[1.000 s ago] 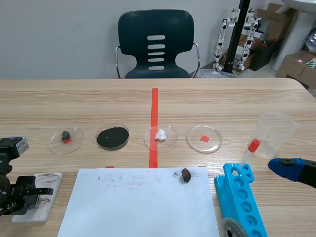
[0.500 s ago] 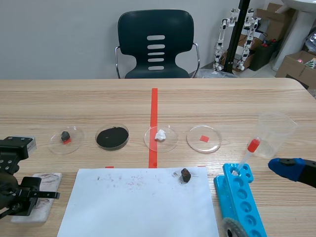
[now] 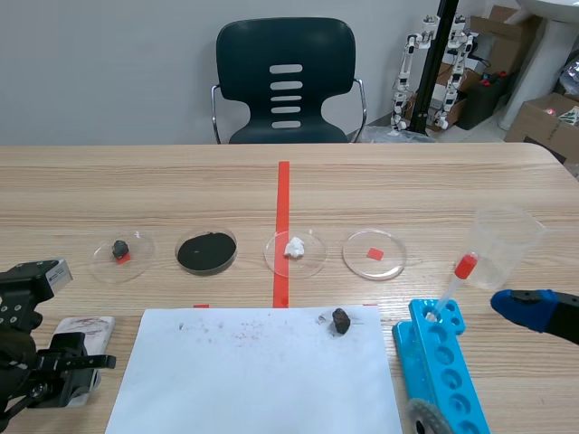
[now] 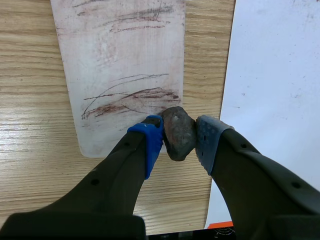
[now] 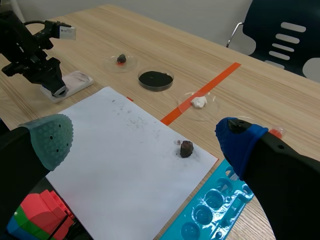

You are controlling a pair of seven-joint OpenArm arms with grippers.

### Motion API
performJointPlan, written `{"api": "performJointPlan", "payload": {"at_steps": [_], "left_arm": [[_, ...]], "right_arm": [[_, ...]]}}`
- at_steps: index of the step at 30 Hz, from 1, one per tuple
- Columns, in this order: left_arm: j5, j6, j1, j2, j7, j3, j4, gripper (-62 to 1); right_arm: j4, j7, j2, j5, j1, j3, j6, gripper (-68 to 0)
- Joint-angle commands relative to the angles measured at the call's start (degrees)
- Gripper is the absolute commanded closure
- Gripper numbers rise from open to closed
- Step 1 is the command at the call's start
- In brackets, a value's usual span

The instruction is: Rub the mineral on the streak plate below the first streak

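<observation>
A white streak plate [image 4: 120, 65] lies on the wood left of the paper, also seen in the scene view [image 3: 90, 329]. It carries reddish-brown streaks near its far end [image 4: 135, 17] and a second set lower down [image 4: 130, 97]. My left gripper [image 4: 178, 137] is shut on a small dark brown mineral [image 4: 177, 132], which sits at the plate's near right corner, just below the lower streaks. In the scene view the left gripper [image 3: 56, 375] hangs over the plate's near end. My right gripper [image 5: 145, 142] stands open with nothing between its fingers, above the table's right side [image 3: 534, 312].
A white paper sheet [image 3: 253, 380] bears another dark rock [image 3: 340, 320]. Several petri dishes [image 3: 206, 250] line up behind it. A blue tube rack [image 3: 443, 362] with a red-capped dropper [image 3: 455, 280] and a clear beaker [image 3: 507, 240] stand at the right.
My left gripper has moved to the right and slightly back toward the robot across the streak plate, carrying the mineral to the plate's near end. The right arm has not moved.
</observation>
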Motion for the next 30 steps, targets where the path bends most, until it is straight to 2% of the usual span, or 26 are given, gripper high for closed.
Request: {"api": "performJointPlan", "payload": {"at_steps": [1, 5, 12, 17, 25, 27, 30], "left_arm": [[-0.3, -0.7, 0.6, 1.0, 0.7, 0.8, 0.3, -11.3], [5.9, 0.2, 0.6, 0.9, 0.0, 0.8, 0.3, -11.3], [17.2, 6.1, 0.6, 0.9, 1.0, 0.8, 0.3, -11.3], [22.0, 8.8, 0.6, 0.9, 1.7, 0.8, 0.3, -11.3], [22.6, 8.8, 0.6, 0.9, 2.2, 0.8, 0.3, -11.3], [19.8, 8.5, 0.6, 0.9, 1.6, 0.8, 0.3, -11.3], [12.8, 4.9, 0.6, 1.0, 0.6, 0.8, 0.3, -11.3]], "right_arm": [[1.2, 0.9, 0.0, 0.2, 0.5, 0.2, 0.0, -59.1], [1.2, 0.9, 0.0, 0.2, 0.5, 0.2, 0.0, -59.1], [1.2, 0.9, 0.0, 0.2, 0.5, 0.2, 0.0, -59.1], [1.2, 0.9, 0.0, 0.2, 0.5, 0.2, 0.0, -59.1], [1.2, 0.9, 0.0, 0.2, 0.5, 0.2, 0.0, -59.1], [1.2, 0.9, 0.0, 0.2, 0.5, 0.2, 0.0, -59.1], [1.2, 0.9, 0.0, 0.2, 0.5, 0.2, 0.0, -59.1]]}}
